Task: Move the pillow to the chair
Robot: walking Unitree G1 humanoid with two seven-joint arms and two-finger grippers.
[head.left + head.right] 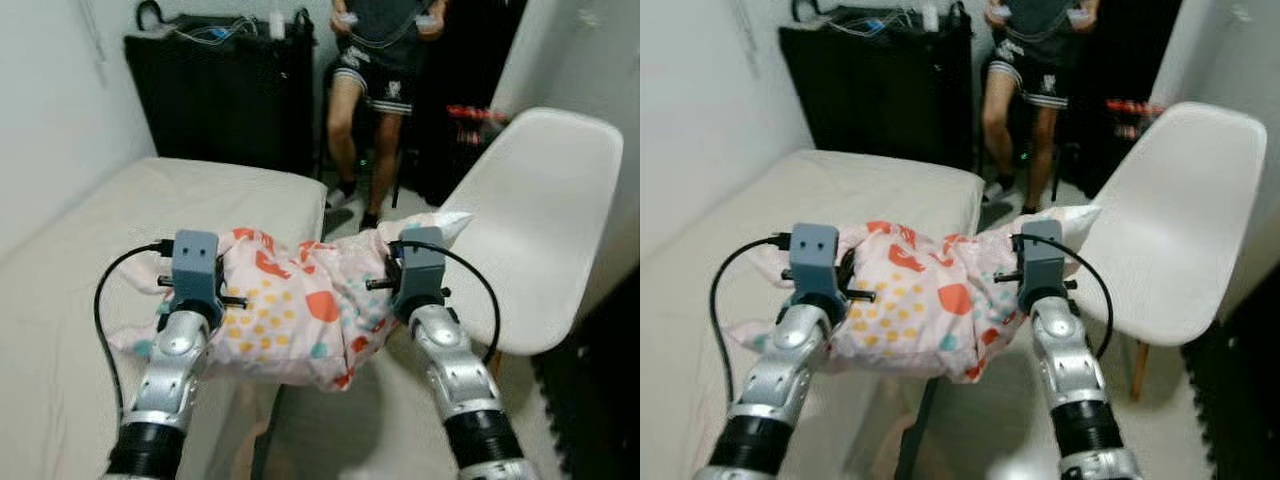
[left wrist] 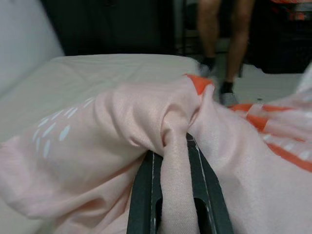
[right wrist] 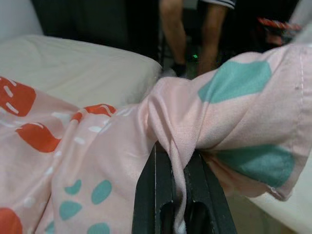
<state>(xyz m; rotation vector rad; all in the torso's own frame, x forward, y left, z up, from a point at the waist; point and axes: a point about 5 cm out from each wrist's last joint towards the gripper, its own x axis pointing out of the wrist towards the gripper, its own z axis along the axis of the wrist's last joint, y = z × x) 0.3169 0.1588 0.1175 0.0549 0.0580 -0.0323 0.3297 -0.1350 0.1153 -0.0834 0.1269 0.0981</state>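
Pillow (image 1: 300, 310): pink case with orange, yellow and teal spots, held up in the air between my two grippers, sagging in the middle. It hangs over the bed's (image 1: 120, 230) right edge and the gap of floor (image 1: 330, 420) beside it. Its far right corner pokes toward the chair (image 1: 540, 220), near the seat's left edge; I cannot tell if it touches.

Left gripper (image 2: 173, 161): at the pillow's left end, fingers clamped on a bunched fold of the fabric, cloth squeezed up between them.

Right gripper (image 3: 178, 170): at the pillow's right end, fingers likewise pinched tight on a twisted ridge of the case.

Chair: white moulded shell on wooden legs, standing to the right of the bed, seat bare.

Bed: cream sheet, running along the left wall.

Beyond the bed's far edge: black cabinet (image 1: 220, 90), and a person (image 1: 385, 70) in dark shorts standing next to it.
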